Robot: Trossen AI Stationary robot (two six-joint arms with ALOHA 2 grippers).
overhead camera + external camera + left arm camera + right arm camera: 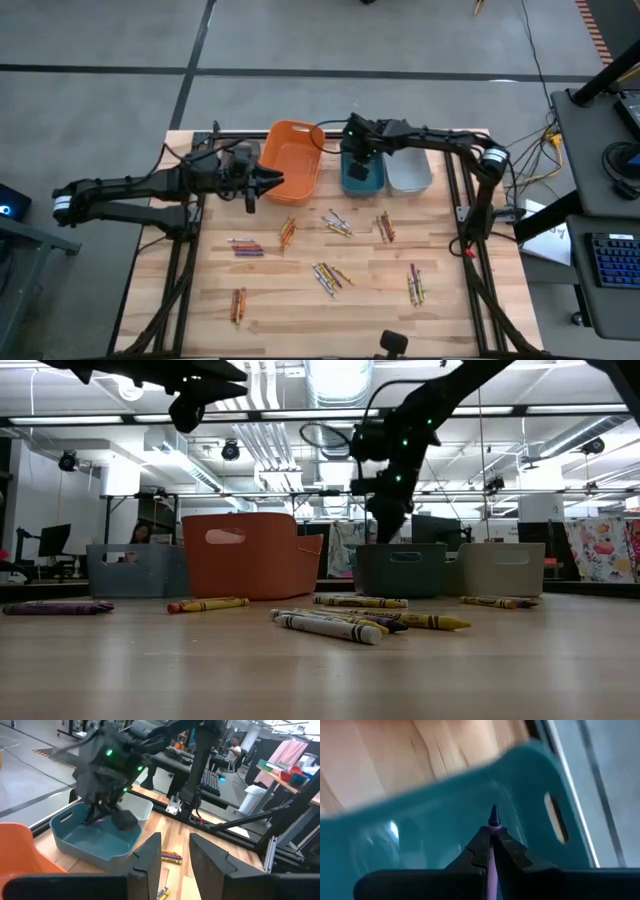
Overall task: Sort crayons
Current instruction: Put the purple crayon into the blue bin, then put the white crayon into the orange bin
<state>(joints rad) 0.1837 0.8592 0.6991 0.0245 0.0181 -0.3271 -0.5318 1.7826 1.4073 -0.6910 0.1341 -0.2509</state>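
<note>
My right gripper [357, 162] hangs over the teal bin [362, 176] and is shut on a purple crayon [493, 818], whose tip points down into that bin [445, 820]. My left gripper [268, 183] hovers beside the orange bin [293, 158]; its fingers [150, 856] stand apart and open with nothing between them. Loose crayons lie in small groups on the wooden table: near the middle [337, 224], by the orange bin [288, 232], at the left [245, 247] and toward the front [328, 276]. From table height, yellow and purple crayons [330, 625] lie in front of the bins.
A pale grey bin [408, 170] stands right of the teal one, and a grey-blue bin [135, 570] shows left of the orange bin [245, 555]. More crayons lie at the right [415, 285] and front left [238, 305]. A person sits at a desk beyond the table [234, 747].
</note>
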